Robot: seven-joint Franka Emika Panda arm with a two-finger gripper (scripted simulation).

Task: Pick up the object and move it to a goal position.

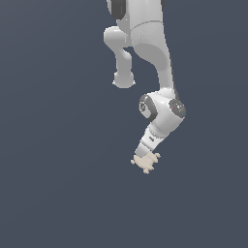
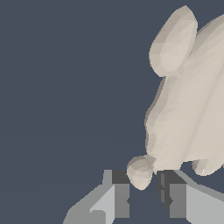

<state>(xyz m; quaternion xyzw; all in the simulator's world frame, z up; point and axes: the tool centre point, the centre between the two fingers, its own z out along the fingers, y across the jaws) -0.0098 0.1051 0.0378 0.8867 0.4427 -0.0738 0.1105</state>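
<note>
The object (image 1: 146,163) is a small flat beige roundish piece with stubby nubs, seen in the exterior view directly under the end of my arm. My gripper (image 2: 144,192) is hidden behind the tilted wrist there. In the wrist view the object (image 2: 188,109) fills the far side of the frame, very close. The two fingers stand close together, and one fingertip (image 2: 120,194) shows beside a small nub of the object (image 2: 140,173) that sits in the narrow gap between them. The gripper is shut on that nub. I cannot tell whether the object is off the floor.
The plain dark blue-grey floor (image 1: 58,193) surrounds the arm on all sides. The white arm (image 1: 155,48) reaches in from the top of the exterior view, with the elbow joint (image 1: 162,109) above the object. No other objects show.
</note>
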